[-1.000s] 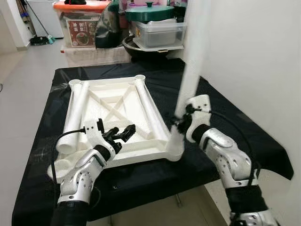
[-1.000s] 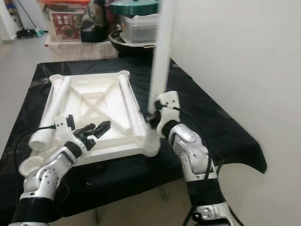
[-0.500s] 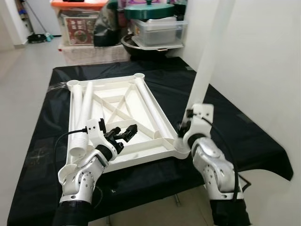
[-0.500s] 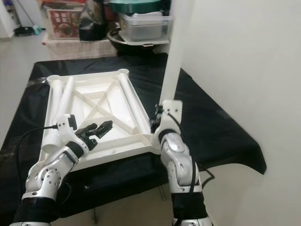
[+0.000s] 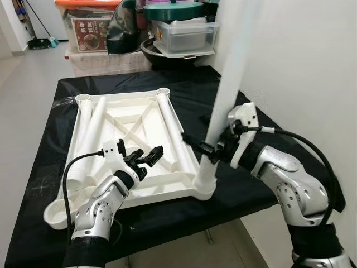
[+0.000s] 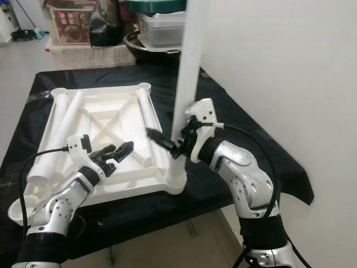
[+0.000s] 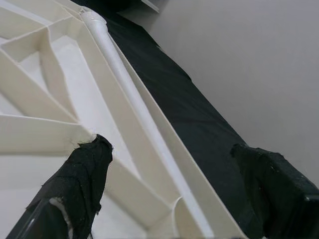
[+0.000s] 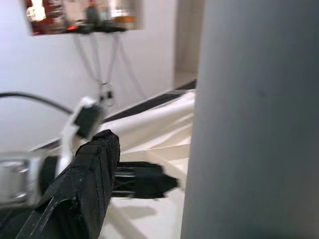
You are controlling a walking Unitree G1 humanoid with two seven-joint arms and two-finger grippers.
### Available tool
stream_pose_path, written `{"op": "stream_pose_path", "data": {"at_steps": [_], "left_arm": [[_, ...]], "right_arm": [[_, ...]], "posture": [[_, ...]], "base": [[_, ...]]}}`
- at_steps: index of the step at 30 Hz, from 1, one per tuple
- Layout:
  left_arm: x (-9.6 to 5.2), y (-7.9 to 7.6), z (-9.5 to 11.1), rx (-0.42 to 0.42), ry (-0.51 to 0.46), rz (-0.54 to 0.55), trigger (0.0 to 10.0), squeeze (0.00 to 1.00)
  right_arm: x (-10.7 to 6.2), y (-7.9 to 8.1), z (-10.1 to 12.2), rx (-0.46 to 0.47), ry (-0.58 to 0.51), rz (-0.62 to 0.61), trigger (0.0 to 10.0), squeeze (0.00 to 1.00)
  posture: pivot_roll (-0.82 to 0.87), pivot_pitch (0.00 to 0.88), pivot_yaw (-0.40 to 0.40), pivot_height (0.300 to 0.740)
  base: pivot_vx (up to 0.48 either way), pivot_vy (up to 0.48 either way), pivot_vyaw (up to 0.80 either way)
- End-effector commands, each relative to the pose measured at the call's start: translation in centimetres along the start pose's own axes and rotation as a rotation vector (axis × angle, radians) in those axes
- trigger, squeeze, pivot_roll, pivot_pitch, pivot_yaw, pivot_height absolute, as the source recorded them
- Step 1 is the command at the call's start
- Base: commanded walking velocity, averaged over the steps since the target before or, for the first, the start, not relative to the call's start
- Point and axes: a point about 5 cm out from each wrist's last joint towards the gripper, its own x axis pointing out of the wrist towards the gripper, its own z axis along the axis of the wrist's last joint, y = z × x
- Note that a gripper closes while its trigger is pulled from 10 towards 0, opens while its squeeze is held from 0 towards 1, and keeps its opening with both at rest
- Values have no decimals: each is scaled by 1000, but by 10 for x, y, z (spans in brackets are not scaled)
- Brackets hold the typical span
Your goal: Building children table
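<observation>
We see the white tabletop (image 5: 131, 142) lying upside down on a desk (image 5: 262, 134) draped in black cloth, its ribbed underside facing up. Two loose white legs (image 5: 89, 131) lie along its left edge, and another leg (image 5: 174, 131) lies along its right rim.

At the near right corner of the tabletop a tall white leg (image 5: 226, 84) stands upright in the corner socket (image 5: 205, 178), rising out of the top of the head views. Our right gripper (image 5: 202, 149) is at this leg partway up, well above the socket; one black finger (image 6: 159, 138) juts out to the left of the leg, with the leg sitting between the fingers. In the right wrist view the leg is pressed right against the camera beside one finger (image 8: 84, 184).

Our left gripper (image 5: 149, 157) hovers over the near part of the tabletop, its fingers (image 5: 156, 152) spread apart and holding nothing. In the left wrist view both fingers (image 7: 82, 179) straddle the right rim.

Beyond the desk stand plastic storage boxes (image 5: 89, 28) and a green-lidded pot (image 5: 174, 10).
</observation>
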Motion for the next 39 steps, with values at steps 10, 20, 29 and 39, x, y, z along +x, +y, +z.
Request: {"op": "stream_pose_path", "data": {"at_steps": [10,20,29,39], "left_arm": [[-6,6,0,4,-1,27,10000,0],[-3,3,-3,0,6,17,10000,0],[-6,4,-2,11,11,15,10000,0],[-10,-14,10,204,-12,-70,10000,0]], "right_arm": [[5,-9,-28,66,52,-32,0,0],[-21,-61,-66,195,269,-957,0,0],[24,1,-48,201,138,-847,10000,0],[21,-5,-20,217,-12,-583,10000,0]], "posture": [[89,0,-79,740],[70,0,-70,740],[75,0,-66,740],[78,0,-63,740]], "base": [[0,0,0],[0,0,0],[0,0,0],[0,0,0]]}}
